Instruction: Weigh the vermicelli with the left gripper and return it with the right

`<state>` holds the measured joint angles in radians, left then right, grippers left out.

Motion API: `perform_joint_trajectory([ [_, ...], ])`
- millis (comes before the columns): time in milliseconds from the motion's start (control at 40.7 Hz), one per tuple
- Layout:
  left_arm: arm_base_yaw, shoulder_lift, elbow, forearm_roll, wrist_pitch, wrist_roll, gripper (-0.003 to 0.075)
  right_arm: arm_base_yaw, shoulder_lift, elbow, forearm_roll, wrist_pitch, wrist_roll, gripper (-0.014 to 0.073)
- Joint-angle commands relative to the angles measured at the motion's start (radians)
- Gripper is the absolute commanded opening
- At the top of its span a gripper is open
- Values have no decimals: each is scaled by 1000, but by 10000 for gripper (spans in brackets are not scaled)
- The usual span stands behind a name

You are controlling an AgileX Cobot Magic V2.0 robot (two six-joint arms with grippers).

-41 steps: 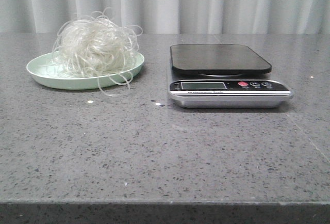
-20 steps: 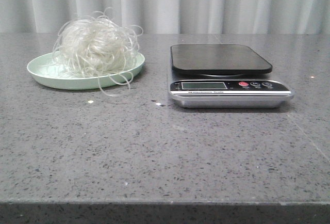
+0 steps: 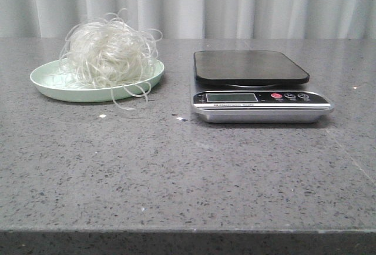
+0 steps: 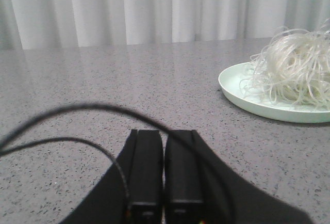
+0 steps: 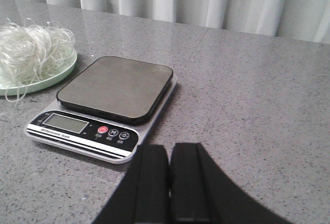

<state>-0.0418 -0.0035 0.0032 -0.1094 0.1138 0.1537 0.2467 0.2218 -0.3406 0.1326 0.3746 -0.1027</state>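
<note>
Nothing has shifted since the earlier frames. Whitish tangled vermicelli [image 3: 108,52] rests on the pale green round plate [image 3: 50,86], left of the silver digital scale [image 3: 258,84]. Left tool [image 4: 156,175] is nearer it, fingers pressed together; right tool [image 5: 170,185] likewise.

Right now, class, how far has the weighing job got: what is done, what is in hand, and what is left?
Nothing is done yet. The vermicelli sits on the green plate, and the scale platform is bare. Nothing is in hand: the left pincer and right pincer are both shut and empty. Left: carry the vermicelli to the scale, weigh it, return it.
</note>
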Motion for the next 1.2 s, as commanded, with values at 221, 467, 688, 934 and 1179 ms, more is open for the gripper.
perform_joint_trajectory([
  [221,-6,-20,7,-10,-82,-6,136,-184,-11,13,-63,-120,10,152],
  [467,-6,-20,7,-10,-82,-6,136,-292,-75,166,-60,-235,50,152],
  [688,-6,-20,7,-10,-82,-6,136,-294,-218,356,-60,-357,50,152],
  [934,-6,-20,7,-10,-82,-6,136,-302,-249,361,-58,-330,52,152],
  [1179,-6,-20,7,-10,-82,-6,136,-302,-249,361,-11,-365,52,152],
])
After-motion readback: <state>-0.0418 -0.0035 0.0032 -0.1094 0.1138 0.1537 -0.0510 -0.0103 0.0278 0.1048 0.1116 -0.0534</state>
